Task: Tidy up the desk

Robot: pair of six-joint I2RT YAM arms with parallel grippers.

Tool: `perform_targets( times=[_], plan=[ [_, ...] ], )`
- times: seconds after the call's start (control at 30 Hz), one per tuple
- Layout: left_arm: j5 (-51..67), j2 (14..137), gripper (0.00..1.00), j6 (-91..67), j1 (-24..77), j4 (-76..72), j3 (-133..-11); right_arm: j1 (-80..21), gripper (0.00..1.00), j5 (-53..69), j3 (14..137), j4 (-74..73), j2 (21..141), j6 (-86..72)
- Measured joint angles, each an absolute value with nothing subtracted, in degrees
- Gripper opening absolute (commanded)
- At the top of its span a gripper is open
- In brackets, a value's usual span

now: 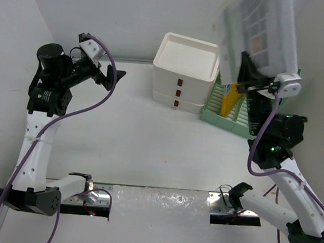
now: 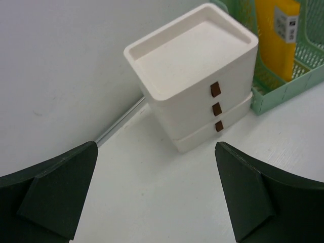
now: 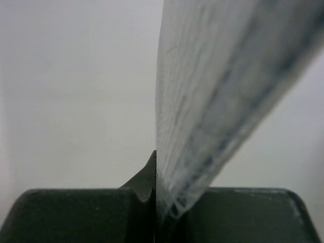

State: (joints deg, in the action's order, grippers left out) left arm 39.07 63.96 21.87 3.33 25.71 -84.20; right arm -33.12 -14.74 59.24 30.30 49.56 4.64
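Observation:
The white desk [image 1: 144,142] is mostly bare. My right gripper [image 1: 244,84] is raised at the back right and shut on the lower edge of a translucent plastic document folder [image 1: 260,34], holding it upright in the air above the green slotted file rack [image 1: 218,111]. The right wrist view shows the folder [image 3: 217,91] edge-on, pinched in that gripper [image 3: 159,202]. My left gripper [image 1: 107,74] is open and empty, raised at the back left. In its wrist view it [image 2: 157,202] hangs over bare desk [image 2: 293,131], facing the drawer box.
A white three-drawer box [image 1: 185,73] [image 2: 195,76] stands at the back centre, against the rack's left side [image 2: 291,83]. A yellow folder [image 1: 229,101] [image 2: 276,35] stands in the rack. A wall lies behind them. A translucent strip [image 1: 161,207] covers the near rail.

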Motion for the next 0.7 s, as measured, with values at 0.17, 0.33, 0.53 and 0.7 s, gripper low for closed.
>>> perform_targets(
  times=[0.17,0.33,0.53,0.7],
  plan=[
    [36.9,64.0,1.0,24.8,3.3,26.7,-80.9,-33.1,0.0,-27.1,65.2,33.9,51.6,21.4],
    [35.7,63.9,1.0,26.3,3.3,26.8,-79.2,-31.3,0.0,-36.1,66.6,36.9,56.1,31.6],
    [34.5,63.4,1.0,27.6,3.3,26.8,-76.1,-24.5,0.0,-38.4,65.5,30.8,60.3,30.3],
    [33.6,62.7,1.0,28.9,3.3,26.9,-74.6,-13.0,0.0,-35.2,65.7,23.0,63.1,21.3]
  ],
)
